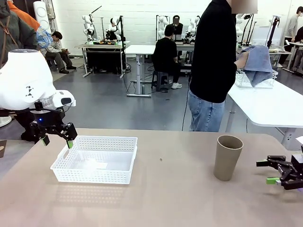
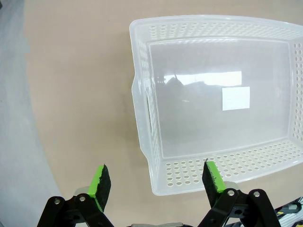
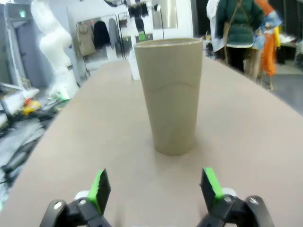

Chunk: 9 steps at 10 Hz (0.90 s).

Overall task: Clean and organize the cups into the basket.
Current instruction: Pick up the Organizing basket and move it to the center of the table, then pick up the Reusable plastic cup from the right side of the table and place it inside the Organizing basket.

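Tan tabletop (image 1: 165, 203) spreads across the near ground, and behind it is a lab with white tables and seated people. On the left part of the table sits the white perforated basket (image 1: 92, 176), with a small white rectangle showing on its floor. Your left gripper (image 1: 57, 142) hangs above the basket's left end. Its green-padded fingers point down and are spread wide, with nothing between them. In its wrist view one finger is over the basket's corner and the other is over bare table. On the right part of the table, well apart from the basket, a tan cup (image 1: 227, 157) stands upright. Your right gripper (image 1: 266, 172) sits low at the right edge, near the cup but not touching it. Its fingers point at the cup and are spread wide, holding nothing. Beyond the far edge a person (image 1: 213, 61) stands holding a blue-grey cloth (image 1: 258, 64)
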Available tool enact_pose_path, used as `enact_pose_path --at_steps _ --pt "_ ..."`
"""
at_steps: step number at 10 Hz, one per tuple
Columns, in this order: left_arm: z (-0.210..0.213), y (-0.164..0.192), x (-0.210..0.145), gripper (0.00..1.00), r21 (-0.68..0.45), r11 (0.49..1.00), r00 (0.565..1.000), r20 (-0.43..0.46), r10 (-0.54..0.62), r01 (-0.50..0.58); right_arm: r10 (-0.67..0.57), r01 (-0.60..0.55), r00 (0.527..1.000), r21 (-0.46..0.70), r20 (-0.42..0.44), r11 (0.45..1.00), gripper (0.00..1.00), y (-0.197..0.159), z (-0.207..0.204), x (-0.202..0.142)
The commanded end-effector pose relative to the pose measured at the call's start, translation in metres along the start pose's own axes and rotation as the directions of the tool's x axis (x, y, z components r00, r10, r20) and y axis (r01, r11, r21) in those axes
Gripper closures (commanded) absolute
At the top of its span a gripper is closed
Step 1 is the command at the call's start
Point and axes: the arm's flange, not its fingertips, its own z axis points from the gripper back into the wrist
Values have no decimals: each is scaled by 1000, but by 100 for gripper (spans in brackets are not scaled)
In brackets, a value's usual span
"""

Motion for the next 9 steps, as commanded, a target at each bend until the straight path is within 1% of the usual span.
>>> enact_pose_path --at_steps 1,2,3,4,5,6,9 --pt "-5 -5 -1 0 33 999 999 24 23 -24 99 -98 995 -45 32 994 0 -6 -13 5" --pt "0 0 0 0 0 1000 1000 0 0 0 117 -114 991 -59 56 992 0 -9 -21 7" --pt "0 0 0 0 0 1000 1000 0 0 0 109 -107 993 -52 51 993 0 -12 -31 6" --pt "0 0 0 0 0 1000 1000 0 0 0 88 -87 995 -31 39 996 0 -13 -42 4" --pt "0 0 0 0 0 1000 1000 0 0 0 52 -50 998 -36 46 998 0 -14 -45 5" --pt "0 0 0 0 0 1000 1000 0 0 0 72 -70 996 -26 48 997 0 -21 -28 25" --pt "0 0 0 0 0 1000 1000 0 0 0 72 -70 996 -26 48 997 0 -21 -28 25"
